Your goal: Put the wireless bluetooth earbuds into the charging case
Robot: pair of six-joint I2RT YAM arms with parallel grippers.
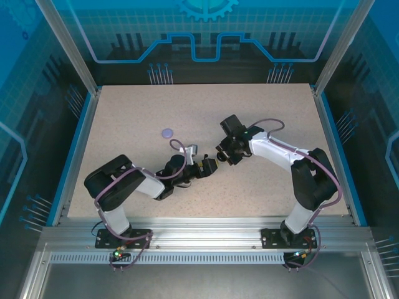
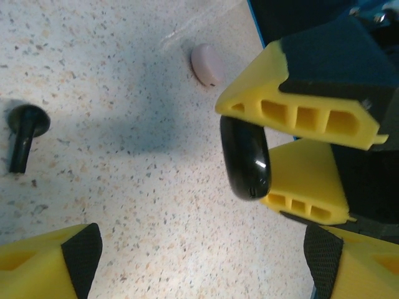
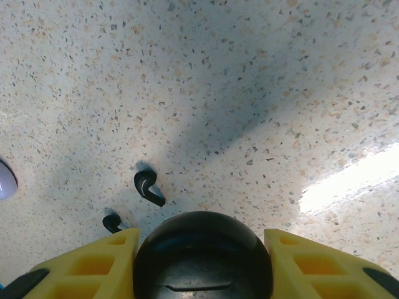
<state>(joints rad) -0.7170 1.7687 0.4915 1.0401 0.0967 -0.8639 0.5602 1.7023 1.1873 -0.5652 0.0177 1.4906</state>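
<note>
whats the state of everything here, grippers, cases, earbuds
left gripper: open, nothing between its fingers
right gripper: shut on the black case
black case: lid closed, clamped between the right gripper's fingers
black earbuds: two, out of any case, lying loose on the table
lilac case: resting on the table, apart from both grippers, lid looks closed
</note>
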